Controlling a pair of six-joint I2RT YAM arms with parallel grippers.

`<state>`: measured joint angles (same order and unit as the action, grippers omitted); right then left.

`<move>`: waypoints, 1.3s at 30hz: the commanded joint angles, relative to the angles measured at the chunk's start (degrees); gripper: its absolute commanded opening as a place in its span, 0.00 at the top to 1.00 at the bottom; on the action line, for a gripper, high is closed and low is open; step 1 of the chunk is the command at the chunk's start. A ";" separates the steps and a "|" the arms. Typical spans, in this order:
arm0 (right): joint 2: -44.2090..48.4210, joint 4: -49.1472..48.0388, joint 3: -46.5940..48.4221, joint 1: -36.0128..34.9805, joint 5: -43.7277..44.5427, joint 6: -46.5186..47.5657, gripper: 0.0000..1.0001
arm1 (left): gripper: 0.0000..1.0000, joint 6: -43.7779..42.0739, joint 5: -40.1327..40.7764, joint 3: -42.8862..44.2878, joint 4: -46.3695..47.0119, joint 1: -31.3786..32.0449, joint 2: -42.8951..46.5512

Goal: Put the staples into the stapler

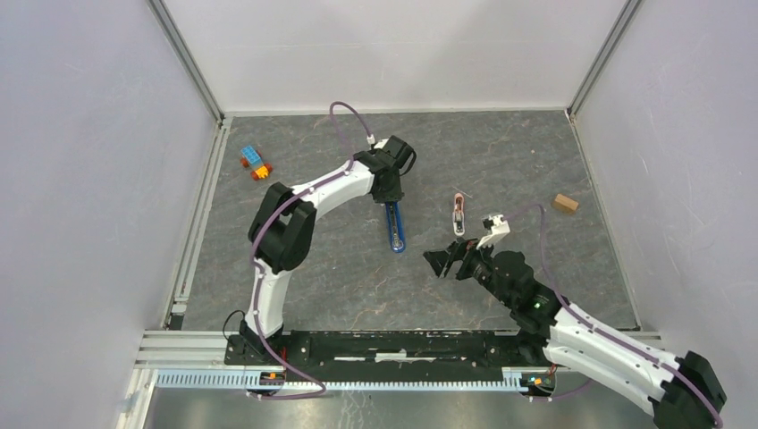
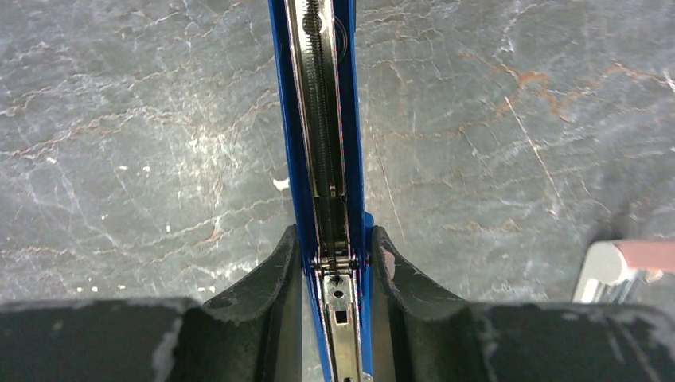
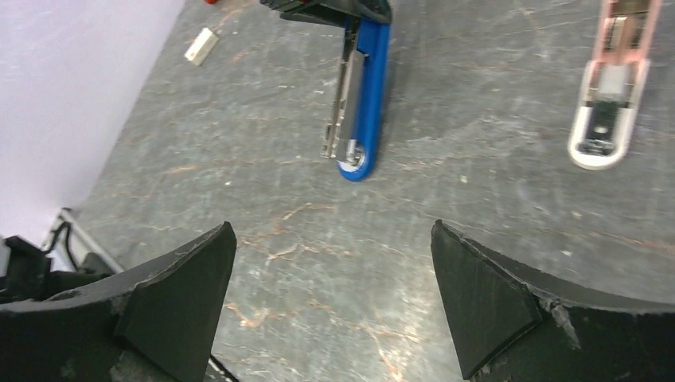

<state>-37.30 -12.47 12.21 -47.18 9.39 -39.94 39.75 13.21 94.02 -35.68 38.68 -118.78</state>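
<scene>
Left claw (image 2: 334, 239): clamped on the stapler, with a black finger (image 2: 275, 274) pressed against each blue side.
Stapler (image 1: 394, 228): just left of centre in the top view, running up-and-down the frame. It is gripped near its middle, and its rounded blue tip is low on the table (image 1: 357, 286). It is open, so the silver channel faces the left wrist camera.
Right claw (image 3: 332, 231): jaws spread wide with nothing between them. It hangs over bare table right of centre in the top view, below and right of the stapler's tip, and apart from it.
Pink-and-white piece (image 1: 459, 214): on the table right of the stapler, above the right claw in the top view.
Bricks (image 1: 256, 163): upper left of the top view, well apart from both claws.
Wooden block (image 1: 564, 203): right side of the top view, near the wall.
</scene>
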 commanded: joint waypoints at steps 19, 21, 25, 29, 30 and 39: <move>6.19 16.80 4.11 0.05 8.49 3.52 0.02 | 0.09 -8.74 -2.39 5.03 -5.81 -1.23 10.39; 7.14 16.35 4.21 0.01 8.14 3.75 0.02 | 0.09 -10.01 -2.37 2.39 -6.57 -2.61 14.45; 8.19 16.46 4.97 0.01 8.25 5.83 0.02 | 0.09 -11.81 -3.21 -5.83 -6.80 -8.60 23.16; 8.38 16.13 5.16 -0.02 8.46 7.29 0.02 | 0.03 -8.55 -4.41 -16.07 -4.41 -20.44 31.69; 8.32 15.96 5.24 -0.02 8.46 7.50 0.02 | 0.00 -7.69 -4.26 -18.28 -3.95 -23.54 33.08; 8.07 15.40 6.10 -0.02 10.20 9.52 0.02 | 0.00 -1.58 -3.54 -28.74 1.30 -42.36 33.08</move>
<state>-29.34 4.82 15.97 -47.18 18.00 -32.38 32.27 11.94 67.16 -38.79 2.57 -84.23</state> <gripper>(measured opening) 0.982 0.994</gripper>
